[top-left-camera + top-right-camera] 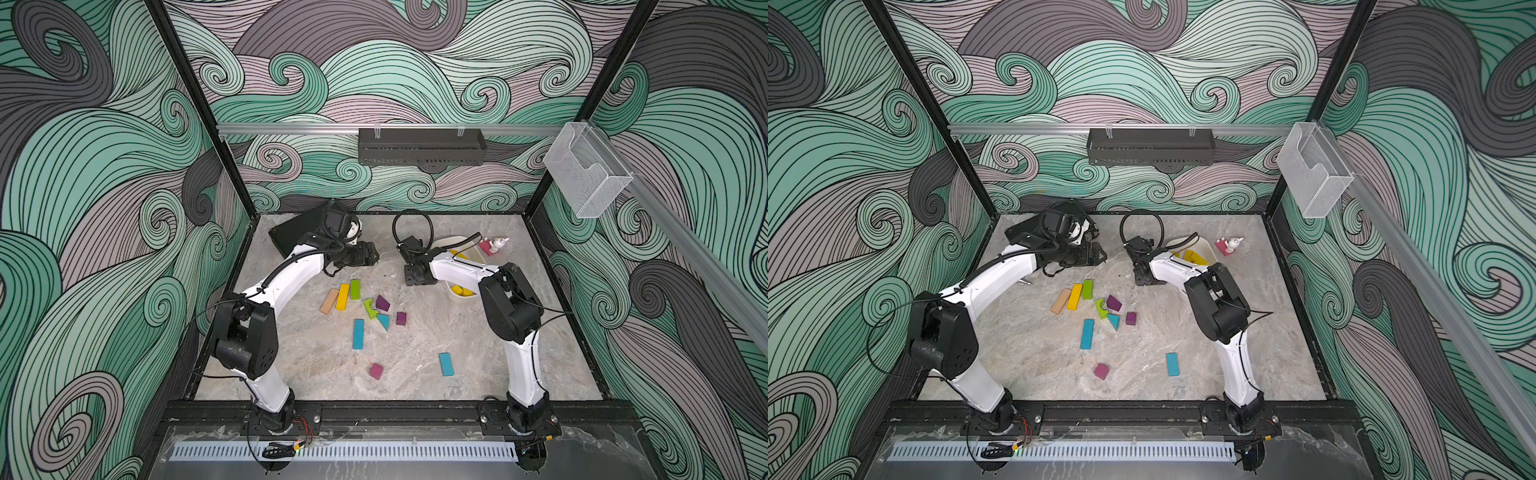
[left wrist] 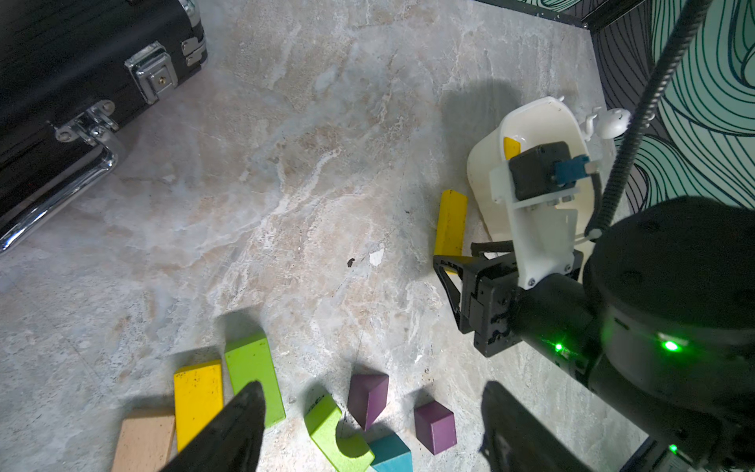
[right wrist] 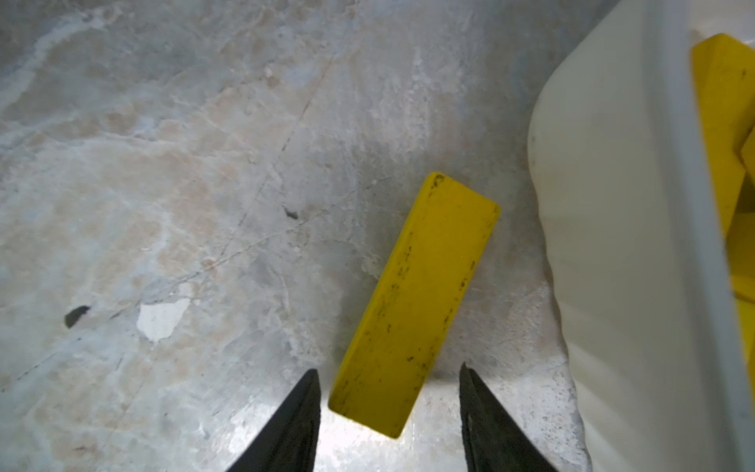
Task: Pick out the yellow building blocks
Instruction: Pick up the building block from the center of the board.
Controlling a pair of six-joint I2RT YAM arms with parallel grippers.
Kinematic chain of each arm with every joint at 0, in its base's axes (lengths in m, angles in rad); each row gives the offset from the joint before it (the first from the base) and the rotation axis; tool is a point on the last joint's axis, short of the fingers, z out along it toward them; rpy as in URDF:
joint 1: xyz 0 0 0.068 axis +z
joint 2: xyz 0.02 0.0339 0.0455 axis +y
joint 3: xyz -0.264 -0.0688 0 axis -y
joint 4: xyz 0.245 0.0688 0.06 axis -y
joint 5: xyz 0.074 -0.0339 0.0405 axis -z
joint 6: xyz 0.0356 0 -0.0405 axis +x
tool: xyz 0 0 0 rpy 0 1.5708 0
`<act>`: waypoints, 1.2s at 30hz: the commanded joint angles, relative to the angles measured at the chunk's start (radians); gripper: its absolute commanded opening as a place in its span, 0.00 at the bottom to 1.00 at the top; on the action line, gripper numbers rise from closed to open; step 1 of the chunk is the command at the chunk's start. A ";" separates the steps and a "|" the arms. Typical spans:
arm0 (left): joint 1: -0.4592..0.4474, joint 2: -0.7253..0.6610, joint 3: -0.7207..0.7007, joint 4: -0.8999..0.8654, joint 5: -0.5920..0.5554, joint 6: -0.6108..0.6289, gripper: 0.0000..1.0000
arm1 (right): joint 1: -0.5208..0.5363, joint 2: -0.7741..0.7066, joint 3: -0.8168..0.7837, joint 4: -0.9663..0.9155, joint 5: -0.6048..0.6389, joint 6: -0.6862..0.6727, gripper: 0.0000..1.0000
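One yellow building block (image 3: 416, 302), a scuffed bar, lies flat on the table beside the white bin (image 3: 613, 204); it also shows in the left wrist view as a yellow bar (image 2: 450, 222). My right gripper (image 3: 388, 372) is open and low, its fingers astride the bar's near end with a gap on each side. More yellow blocks (image 1: 461, 291) (image 1: 1192, 255) lie in the bin (image 1: 453, 239). Another yellow bar (image 1: 342, 296) (image 2: 198, 404) lies between a tan bar and a lime-green bar. My left gripper (image 2: 371, 386) (image 1: 370, 253) hangs open and empty above the loose blocks.
A black case (image 1: 299, 232) with chrome latches sits at the back left. A pink and white figurine (image 1: 492, 245) stands to the right of the bin. Tan (image 1: 329, 301), lime-green (image 1: 355, 289), purple (image 1: 382, 302), teal (image 1: 358, 333) and magenta (image 1: 376, 371) blocks are scattered mid-table.
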 commanded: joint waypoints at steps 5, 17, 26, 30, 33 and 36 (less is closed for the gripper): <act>0.007 -0.005 0.012 0.013 0.007 -0.011 0.82 | -0.039 0.028 0.033 -0.008 -0.047 -0.008 0.55; 0.007 0.001 0.012 0.013 0.008 -0.011 0.82 | -0.047 0.051 0.045 -0.009 -0.100 -0.010 0.51; 0.007 -0.001 0.017 0.009 0.012 -0.012 0.82 | -0.046 0.043 -0.004 0.010 -0.109 -0.006 0.46; 0.009 0.003 0.018 0.009 0.010 -0.009 0.82 | -0.046 0.026 -0.046 0.052 -0.078 -0.004 0.46; 0.009 0.007 0.018 0.007 0.009 -0.008 0.82 | -0.046 0.029 -0.048 0.052 -0.087 -0.010 0.44; 0.013 0.008 0.019 0.007 0.009 -0.010 0.82 | -0.045 0.027 -0.053 0.054 -0.105 -0.011 0.43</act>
